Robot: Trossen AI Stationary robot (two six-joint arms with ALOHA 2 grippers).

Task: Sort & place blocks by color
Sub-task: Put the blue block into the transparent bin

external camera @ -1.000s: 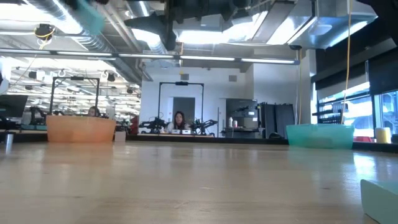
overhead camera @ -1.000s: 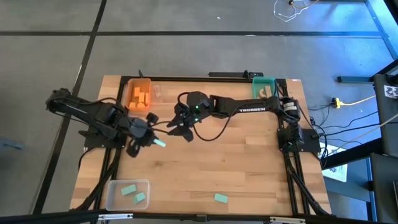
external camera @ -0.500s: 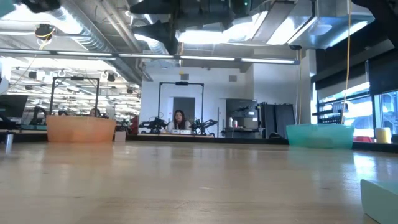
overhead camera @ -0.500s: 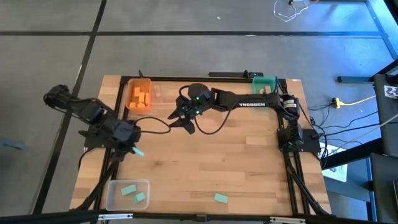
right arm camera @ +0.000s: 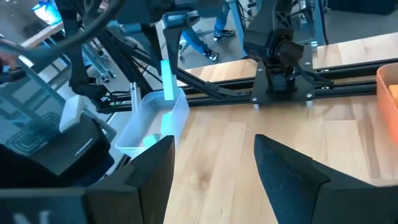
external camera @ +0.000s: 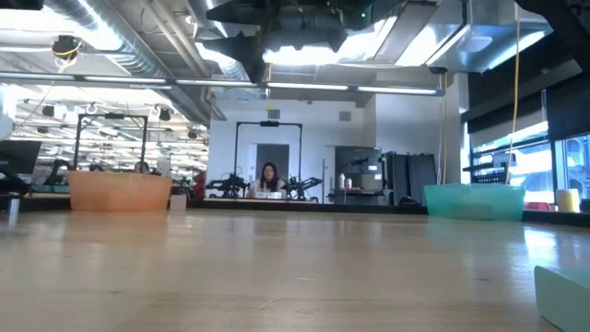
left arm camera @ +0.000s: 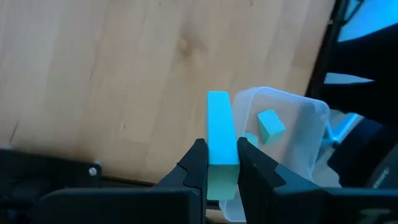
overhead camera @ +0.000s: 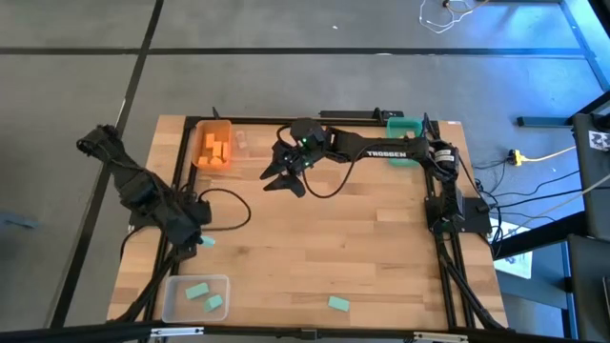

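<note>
My left gripper (overhead camera: pixel 197 238) hangs over the table's left side, shut on a long mint-teal block (left arm camera: pixel 221 130), also visible as the teal block (overhead camera: pixel 208 240) from above. Just beyond it stands the clear bin (left arm camera: pixel 292 149) with two teal blocks (left arm camera: pixel 270 123) inside; the clear bin (overhead camera: pixel 195 296) sits at the near left. My right gripper (overhead camera: pixel 283 177) hovers open over the far middle of the table, with nothing between its fingers. The orange bin (overhead camera: pixel 213 145) holds orange blocks. A loose teal block (overhead camera: pixel 338 304) lies flat by the near edge. My left gripper pinches the teal block between its two fingers, which press on its two long sides near one end (left arm camera: pixel 222 163). The rest of the block sticks out past the fingertips. The fingers slant downward. The block is lifted clear of the table.
The teal bin (overhead camera: pixel 404 131) stands at the far right, partly under my right arm. A small pale thing (overhead camera: pixel 241 143) lies beside the orange bin. A black cable (overhead camera: pixel 229 205) loops over the table near my left arm. Bare wood stretches across the middle.
My left gripper has carried the teal block toward the table's left and near edges, closer to the clear bin, rolling its wrist as it went. My right gripper has drifted toward the far edge, still open.
</note>
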